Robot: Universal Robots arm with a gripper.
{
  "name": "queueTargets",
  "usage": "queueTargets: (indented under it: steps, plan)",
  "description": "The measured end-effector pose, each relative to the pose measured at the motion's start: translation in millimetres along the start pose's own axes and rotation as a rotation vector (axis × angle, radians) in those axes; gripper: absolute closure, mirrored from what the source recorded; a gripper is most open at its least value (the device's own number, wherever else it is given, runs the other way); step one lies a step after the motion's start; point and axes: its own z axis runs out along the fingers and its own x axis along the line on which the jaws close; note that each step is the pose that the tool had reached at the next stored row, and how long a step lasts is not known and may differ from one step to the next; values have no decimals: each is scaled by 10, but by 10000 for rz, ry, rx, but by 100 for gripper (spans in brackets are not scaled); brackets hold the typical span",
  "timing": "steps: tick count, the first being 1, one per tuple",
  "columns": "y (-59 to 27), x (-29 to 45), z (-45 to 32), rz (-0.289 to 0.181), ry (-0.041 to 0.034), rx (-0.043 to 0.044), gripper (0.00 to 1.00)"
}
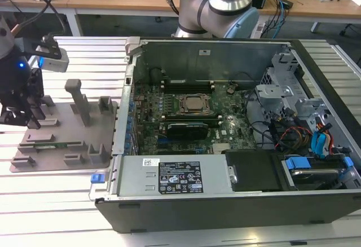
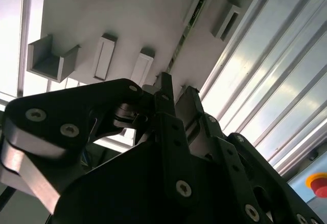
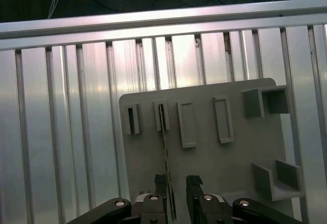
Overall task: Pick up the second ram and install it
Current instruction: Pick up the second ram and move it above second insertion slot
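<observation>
Pickup step here, nothing's been grabbed yet. The ram [image 3: 164,142] sits on edge in its slot on the grey fixture [image 3: 214,168], so in both wrist views it's just a skinny green line.

The gripper [image 3: 176,180] hangs right over one end of it. The fingers [image 3: 161,183] are apart, with a gap way wider than the stick. In the first wrist view the ram runs into that gap, but off-centre, hugging the inner face of one finger. I can't tell if it's actually touching that finger or just beside it. The second wrist view has the same story: the green edge [image 2: 180,47] leads from the slot straight toward the gripper [image 2: 176,93].

In the exterior view the gripper [image 1: 22,123] is over the fixture [image 1: 84,145] at that view's left. The ram [image 1: 55,144] lies low between the grey blocks. The open case [image 1: 225,213] is well apart, toward that view's right.

My take: a clean grab needs the stick centred between the pads and squeezed on its flat faces. It's thin, so a crooked pinch could tilt it in the slot.
</observation>
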Motion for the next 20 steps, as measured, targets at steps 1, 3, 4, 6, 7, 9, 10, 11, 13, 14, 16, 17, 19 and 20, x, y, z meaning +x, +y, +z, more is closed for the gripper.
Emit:
queueTargets:
  steps: [1,3,4,6,7,9,10,11,13,14,16,17,19,20]
  plan:
    - [-1,0,15,-1,0,0,70]
    - [-3,1,62,0,0,0,70]
    - [-4,2,83,0,0,0,70]
    - [-5,3,105,0,0,0,70]
    - [-6,3,132,0,0,0,70]
    - [-8,4,172,-1,0,0,70]
    - [-8,5,186,-1,0,0,70]
    - [-9,5,204,-1,0,0,70]
    - [-10,6,234,0,-1,1,70]
    - [-11,7,250,-3,0,0,70]
    - [-14,8,303,-90,10,-2,70]
    - [-15,9,323,-135,20,-3,70]
    - [-17,9,357,-183,27,-3,70]
    - [-19,9,371,-184,27,-3,70]
